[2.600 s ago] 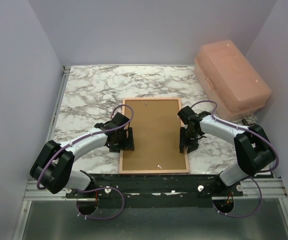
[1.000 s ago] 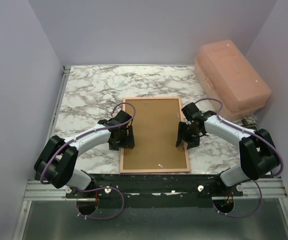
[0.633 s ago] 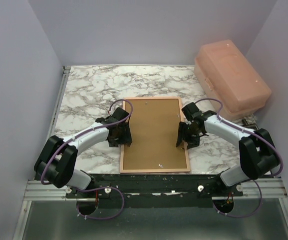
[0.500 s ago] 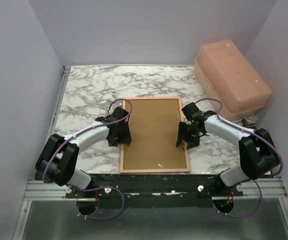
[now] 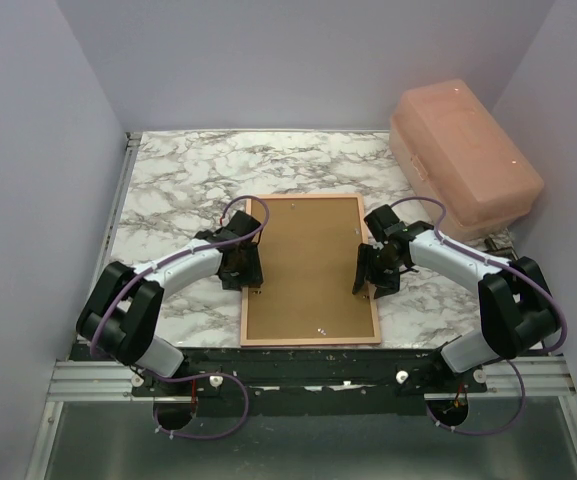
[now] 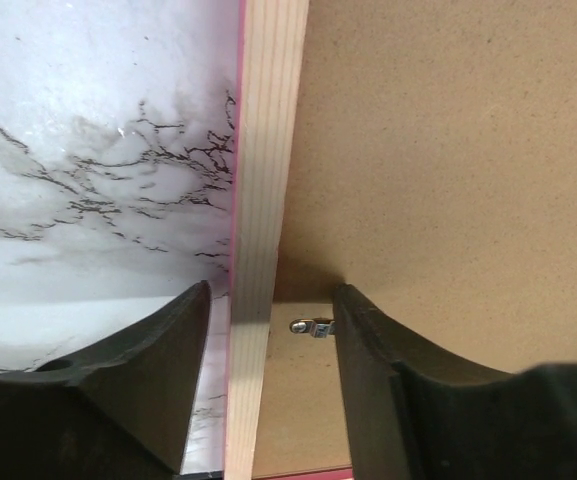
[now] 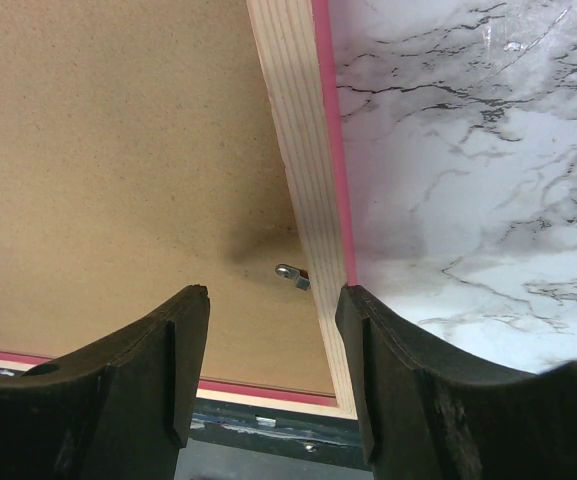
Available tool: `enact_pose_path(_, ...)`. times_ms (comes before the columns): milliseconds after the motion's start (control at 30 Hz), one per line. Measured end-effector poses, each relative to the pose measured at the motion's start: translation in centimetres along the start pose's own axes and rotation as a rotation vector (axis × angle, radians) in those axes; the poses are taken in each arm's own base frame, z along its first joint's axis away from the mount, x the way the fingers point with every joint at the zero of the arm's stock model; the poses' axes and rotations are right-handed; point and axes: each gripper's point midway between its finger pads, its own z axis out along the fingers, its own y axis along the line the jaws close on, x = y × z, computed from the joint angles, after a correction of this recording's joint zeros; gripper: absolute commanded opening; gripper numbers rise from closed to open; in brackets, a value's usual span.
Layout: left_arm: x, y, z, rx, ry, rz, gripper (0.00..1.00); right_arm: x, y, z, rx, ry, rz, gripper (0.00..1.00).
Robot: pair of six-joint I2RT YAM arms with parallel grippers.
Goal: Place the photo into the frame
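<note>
The frame (image 5: 308,342) lies face down on the marble table, its tan back up and pink showing at the edges. A brown backing board (image 5: 308,260) fills it. The photo is hidden. My left gripper (image 5: 248,272) is open and straddles the frame's left strip (image 6: 268,150), with a small metal tab (image 6: 313,327) between the jaws. My right gripper (image 5: 368,277) is open and straddles the right strip (image 7: 293,130) just above another metal tab (image 7: 293,275). Neither gripper holds anything.
A large pink plastic box (image 5: 465,155) stands at the back right corner. The frame's near end reaches the table's front edge (image 5: 218,350). Walls close in the table on the left, back and right.
My left gripper has slid a little farther along the frame's left edge, away from the table's front. My right gripper shifted slightly earlier and has since stayed still. Both stayed open.
</note>
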Motion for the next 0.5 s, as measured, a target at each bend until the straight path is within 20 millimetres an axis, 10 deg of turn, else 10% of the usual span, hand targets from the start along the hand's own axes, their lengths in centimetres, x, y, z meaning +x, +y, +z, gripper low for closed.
enact_pose_path(500, 1.3, -0.5, -0.3, 0.022, -0.024, 0.05, 0.37, 0.3, -0.2, 0.2, 0.006, 0.013, 0.002, 0.61)
